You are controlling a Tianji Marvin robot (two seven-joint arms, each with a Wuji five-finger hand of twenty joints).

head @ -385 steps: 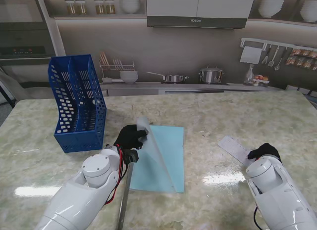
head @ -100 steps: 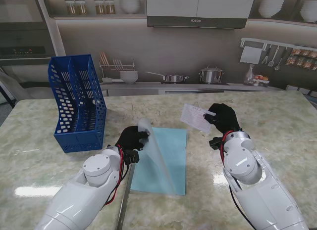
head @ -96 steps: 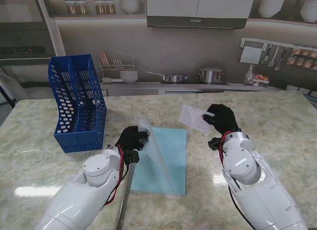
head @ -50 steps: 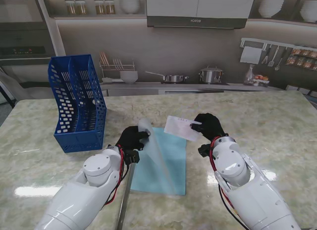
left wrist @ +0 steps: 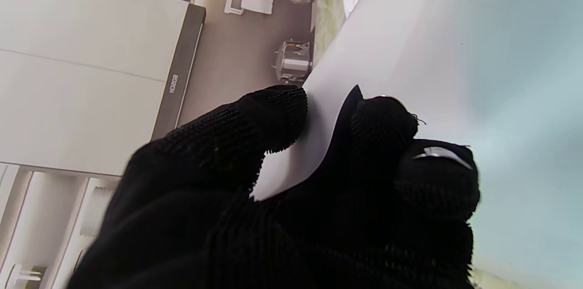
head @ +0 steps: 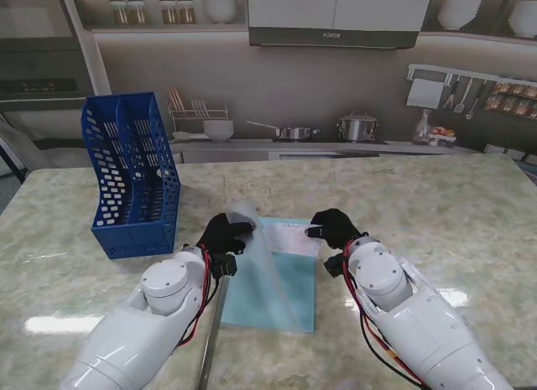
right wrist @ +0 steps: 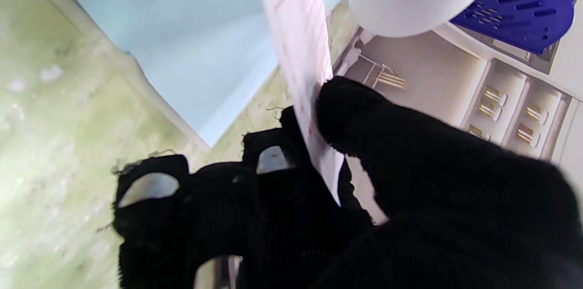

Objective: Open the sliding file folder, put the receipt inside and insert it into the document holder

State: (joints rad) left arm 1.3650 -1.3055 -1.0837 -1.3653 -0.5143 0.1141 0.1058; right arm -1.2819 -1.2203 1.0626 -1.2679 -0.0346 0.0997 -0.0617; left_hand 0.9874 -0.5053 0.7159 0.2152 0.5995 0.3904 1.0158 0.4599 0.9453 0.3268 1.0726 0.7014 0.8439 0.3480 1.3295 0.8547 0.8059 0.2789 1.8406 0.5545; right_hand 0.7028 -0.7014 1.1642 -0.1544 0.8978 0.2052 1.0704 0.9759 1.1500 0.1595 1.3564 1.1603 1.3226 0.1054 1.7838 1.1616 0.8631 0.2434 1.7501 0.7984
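Blue document holder (head: pixel 134 176) sits far left on the surface (head: pixel 470 205), upright, well apart from everything else. No risk there yet; it only matters once the folder is loaded.

Left robot hand (head: pixel 223 234) is pinching the folder's translucent front cover (head: pixel 262 256) by its top corner; the wrist view shows thumb and fingertips (left wrist: pixel 382 120) clamped on the sheet edge. The cover is lifted and curled over the light blue folder (head: pixel 285 277), which lies flat just right of the hand. The grip is only a corner. If it slips, I'd expect the cover to flop down and shut the opening. The cover also looks floppy, so it could sag into the receipt's path.

The dark slide bar (head: pixel 210 340) lies on the surface beside my left forearm, nearer to me. An arm sweep could knock it.

Right robot hand (head: pixel 334 229) is pinching the receipt (head: pixel 289 232) between thumb and fingers, at the folder's far right corner. The receipt (right wrist: pixel 300 38) is over the back sheet, near its top edge. I can't tell whether it's touching the sheet yet.

Risks as I judge them:
- Thin paper held at one end could buckle against the sheet.
- Released this near the edge, it may sit half out.
- The two robot hands are near each other, so contact is possible.
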